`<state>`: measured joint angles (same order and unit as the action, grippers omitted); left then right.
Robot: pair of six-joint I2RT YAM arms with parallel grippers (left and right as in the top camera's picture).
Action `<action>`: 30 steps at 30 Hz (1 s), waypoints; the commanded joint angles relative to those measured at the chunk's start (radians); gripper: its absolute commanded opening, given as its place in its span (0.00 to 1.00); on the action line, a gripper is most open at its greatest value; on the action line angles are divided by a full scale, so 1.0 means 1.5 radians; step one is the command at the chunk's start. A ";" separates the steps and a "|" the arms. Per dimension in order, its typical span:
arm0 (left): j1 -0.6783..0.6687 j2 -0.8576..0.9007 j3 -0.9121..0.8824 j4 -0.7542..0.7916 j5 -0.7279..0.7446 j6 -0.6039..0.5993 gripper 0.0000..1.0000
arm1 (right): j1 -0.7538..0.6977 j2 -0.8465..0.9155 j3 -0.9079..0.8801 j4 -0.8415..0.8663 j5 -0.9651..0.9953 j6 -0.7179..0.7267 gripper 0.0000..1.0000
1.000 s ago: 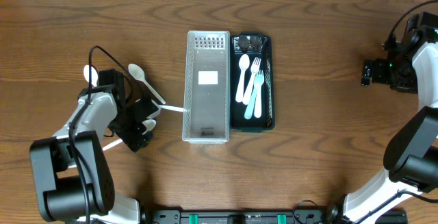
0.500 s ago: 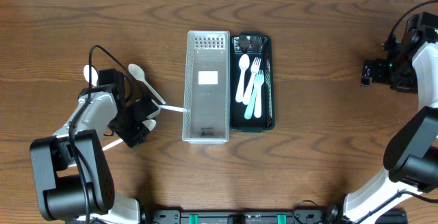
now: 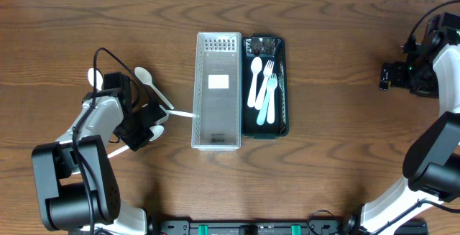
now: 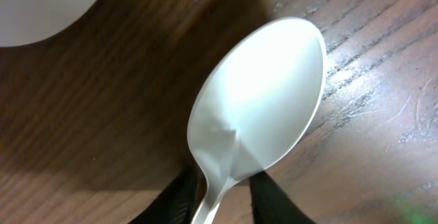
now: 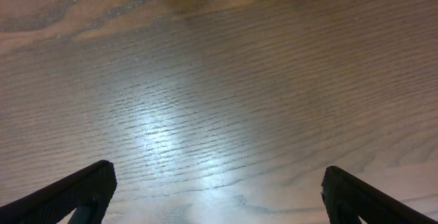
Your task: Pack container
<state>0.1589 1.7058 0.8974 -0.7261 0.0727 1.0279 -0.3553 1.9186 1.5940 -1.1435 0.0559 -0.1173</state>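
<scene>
Left gripper (image 4: 217,195) is closing on the white spoon (image 4: 263,101) at its neck; lift it level toward the cutlery tray (image 3: 284,84). Right gripper (image 5: 219,196) gapes wide by the table's right edge.

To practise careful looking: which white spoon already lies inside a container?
The spoon in the dark green tray, beside the forks; the others lie outside it.

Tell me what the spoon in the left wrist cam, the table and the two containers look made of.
Spoon: white plastic, likely; smooth, slight sheen, thin moulded bowl.
Table: wood or wood-look laminate; visible grain, satin glare.
Pale container: translucent plastic; slotted end, see-through walls.
Dark container: dark plastic, probably; thin moulded rim.
</scene>
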 commanded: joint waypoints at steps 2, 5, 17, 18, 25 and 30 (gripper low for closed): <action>0.001 0.020 -0.003 -0.006 0.009 0.007 0.18 | -0.003 -0.001 -0.001 0.000 -0.002 -0.007 0.99; 0.001 0.020 -0.001 -0.006 0.009 0.005 0.14 | -0.003 -0.001 -0.001 0.000 -0.002 -0.007 0.99; 0.001 0.018 0.054 -0.006 0.009 -0.063 0.06 | -0.003 -0.001 -0.001 0.000 -0.002 -0.008 0.99; 0.001 0.017 0.067 -0.006 0.009 -0.074 0.06 | -0.003 -0.001 -0.001 0.000 -0.003 -0.008 0.99; 0.001 0.003 0.150 -0.006 0.017 -0.210 0.06 | -0.003 -0.001 -0.001 0.000 -0.002 -0.008 0.99; 0.001 -0.032 0.203 -0.006 0.090 -0.309 0.06 | -0.003 -0.001 -0.001 0.000 -0.002 -0.008 0.99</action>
<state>0.1589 1.7092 1.1511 -0.7322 0.1207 0.7002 -0.3553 1.9186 1.5940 -1.1435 0.0555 -0.1173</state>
